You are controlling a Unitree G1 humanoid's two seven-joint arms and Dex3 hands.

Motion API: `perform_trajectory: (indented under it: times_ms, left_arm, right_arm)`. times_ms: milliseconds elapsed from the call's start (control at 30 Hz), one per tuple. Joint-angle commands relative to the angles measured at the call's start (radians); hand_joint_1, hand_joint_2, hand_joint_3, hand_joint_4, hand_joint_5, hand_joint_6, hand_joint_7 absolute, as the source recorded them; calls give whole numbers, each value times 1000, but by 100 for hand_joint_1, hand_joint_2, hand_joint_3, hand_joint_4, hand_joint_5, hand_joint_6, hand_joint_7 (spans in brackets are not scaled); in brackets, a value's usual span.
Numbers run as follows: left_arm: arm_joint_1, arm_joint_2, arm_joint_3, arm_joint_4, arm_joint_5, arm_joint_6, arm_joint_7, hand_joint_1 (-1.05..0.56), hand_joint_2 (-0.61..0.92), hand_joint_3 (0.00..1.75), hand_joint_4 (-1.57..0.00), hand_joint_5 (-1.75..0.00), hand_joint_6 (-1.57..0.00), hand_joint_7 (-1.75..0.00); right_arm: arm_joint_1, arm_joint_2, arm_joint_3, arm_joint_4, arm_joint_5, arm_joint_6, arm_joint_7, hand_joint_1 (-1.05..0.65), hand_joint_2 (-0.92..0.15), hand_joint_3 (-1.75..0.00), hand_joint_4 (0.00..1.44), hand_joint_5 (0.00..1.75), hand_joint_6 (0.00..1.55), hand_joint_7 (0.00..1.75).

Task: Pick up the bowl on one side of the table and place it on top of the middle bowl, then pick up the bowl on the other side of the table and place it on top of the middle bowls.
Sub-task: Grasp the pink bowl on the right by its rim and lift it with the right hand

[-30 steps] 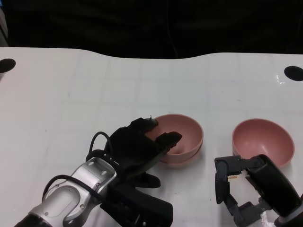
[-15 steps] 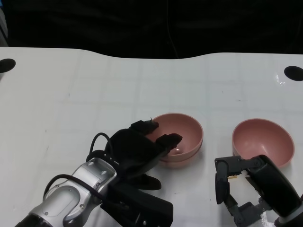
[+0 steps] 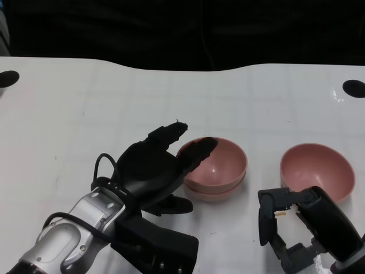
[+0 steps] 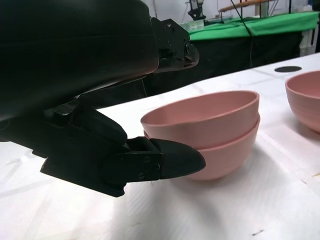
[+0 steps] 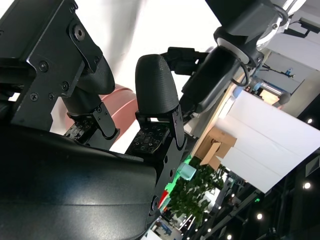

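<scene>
Pink plastic nested pair of bowls sits at table centre | our left hand has lifted off its rim toward 9 o'clock, fingers spread, holding nothing | first stacking looks done | single pink plastic bowl waits at 3 o'clock | right hand hovers beside it, fingers closed, empty.

Bare white table lay open across the far and left areas. Stood between the stacked bowls and right bowl: a narrow gap.
</scene>
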Motion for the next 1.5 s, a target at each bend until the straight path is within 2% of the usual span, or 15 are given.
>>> perform_trajectory:
  times_ms: [33,300,400,467,567,700,867,933,967,1000,1033,1100,1233,1467,1500]
  left_arm:
    - [66,56,82,-39,-105,-118,90,-65,92,44,-17,-13,-18,-7]
    - [205,136,206,-131,-233,-264,102,-52,92,31,-34,-31,-40,-14]
    - [264,158,254,-157,-276,-330,121,-46,92,24,-41,-42,-54,-19]
    - [292,165,280,-164,-289,-369,131,-43,92,22,-43,-50,-59,-20]
    - [343,168,321,-179,-310,-413,140,-40,92,22,-39,-75,-64,-25]
    - [387,162,358,-190,-347,-446,130,-40,92,22,-37,-83,-65,-27]
    - [489,141,419,-195,-478,-529,128,-18,90,15,-69,-110,-88,-45]
    - [500,133,429,-193,-497,-541,116,-12,87,19,-76,-116,-94,-51]
    - [517,124,431,-190,-538,-541,101,-11,82,29,-77,-116,-93,-54]
    - [533,116,432,-187,-575,-538,86,-3,61,78,-85,-128,-100,-68]
    - [545,109,432,-185,-605,-534,72,0,49,105,-87,-136,-100,-78]
    - [555,95,433,-171,-653,-534,44,5,39,129,-88,-149,-97,-99]
    - [557,74,442,-143,-704,-535,1,9,32,146,-90,-161,-91,-130]
    - [558,52,466,-136,-713,-541,-37,10,28,153,-91,-163,-89,-137]
    - [552,45,466,-116,-736,-537,-48,10,28,153,-91,-163,-89,-137]
  right_arm:
    - [5,-10,-12,-4,-6,1,-13,24,-7,-175,104,175,90,148]
    - [12,-11,-10,-19,-12,15,-18,25,-7,-175,104,175,91,147]
    - [14,-10,-10,-24,-17,16,-20,26,-8,-175,104,175,92,146]
    - [14,-9,-8,-24,-14,17,-19,26,-8,-175,104,175,92,147]
    - [13,-7,-8,-24,-18,20,-22,26,-8,-175,104,175,92,147]
    - [13,-8,-7,-25,-22,23,-25,25,-8,-175,104,175,93,147]
    - [10,-5,-6,-22,-20,19,-28,24,-8,-175,104,175,92,147]
    - [10,-5,-6,-21,-18,19,-27,24,-8,-175,104,175,92,147]
    - [9,-7,-7,-20,-19,20,-28,24,-8,-175,104,175,92,147]
    - [7,-9,-10,-17,-23,17,-31,23,-8,-175,104,175,92,147]
    - [5,-11,-12,-15,-25,17,-32,23,-8,-175,104,175,92,147]
    - [3,-14,-18,-15,-29,21,-37,22,-8,-175,103,175,93,147]
    - [-1,-18,-26,-13,3,32,-23,22,-9,-175,101,174,92,145]
    - [-3,-18,-30,-13,16,35,-11,23,-11,-174,100,175,91,145]
    - [-10,-43,-46,-29,-19,31,-19,23,-11,-174,100,175,91,145]
